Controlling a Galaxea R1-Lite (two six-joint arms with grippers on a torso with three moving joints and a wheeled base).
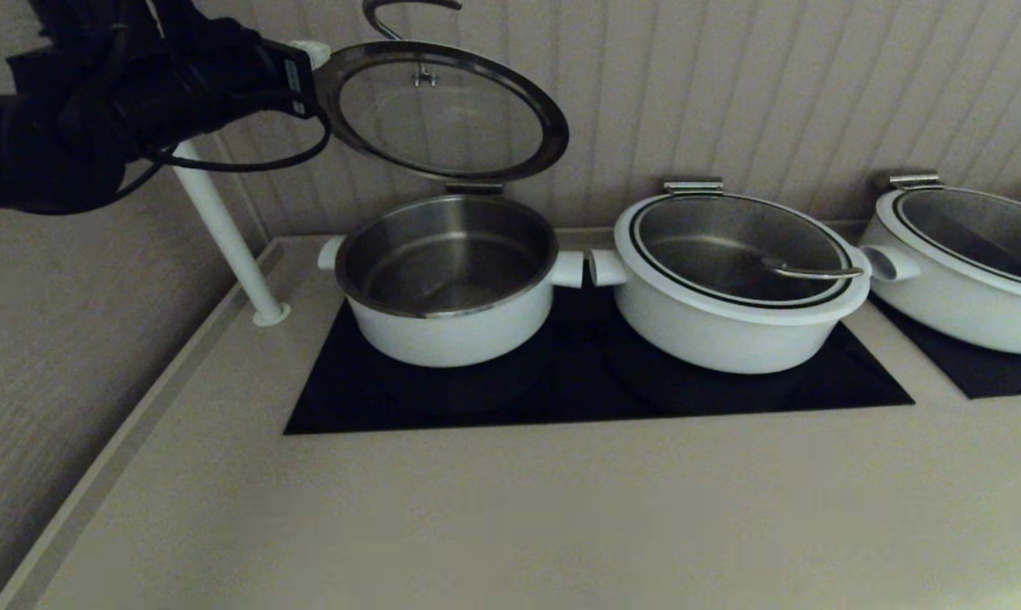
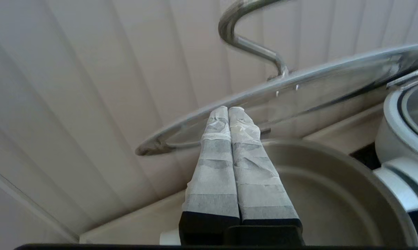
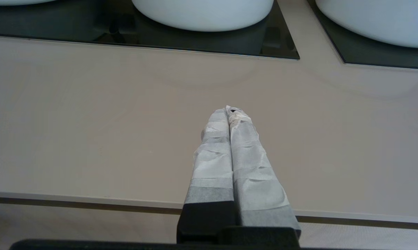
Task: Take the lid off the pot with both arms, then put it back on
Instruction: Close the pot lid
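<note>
Where beige counter [image 1: 510, 508] meets panelled wall [image 1: 730, 85], black cooktop [image 1: 595, 381].

You find no readable text, label, brand, number or sign anywhere in these views, on pots, lids, cooktop, wall or the taped fingers.

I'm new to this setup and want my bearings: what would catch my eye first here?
The glass lid stands tilted open above the deep white pot at the left of the black cooktop, its steel inside bare. The left gripper, jaws together, is near the lid's rim. The right gripper hangs shut over the bare counter, away from the pots.
</note>
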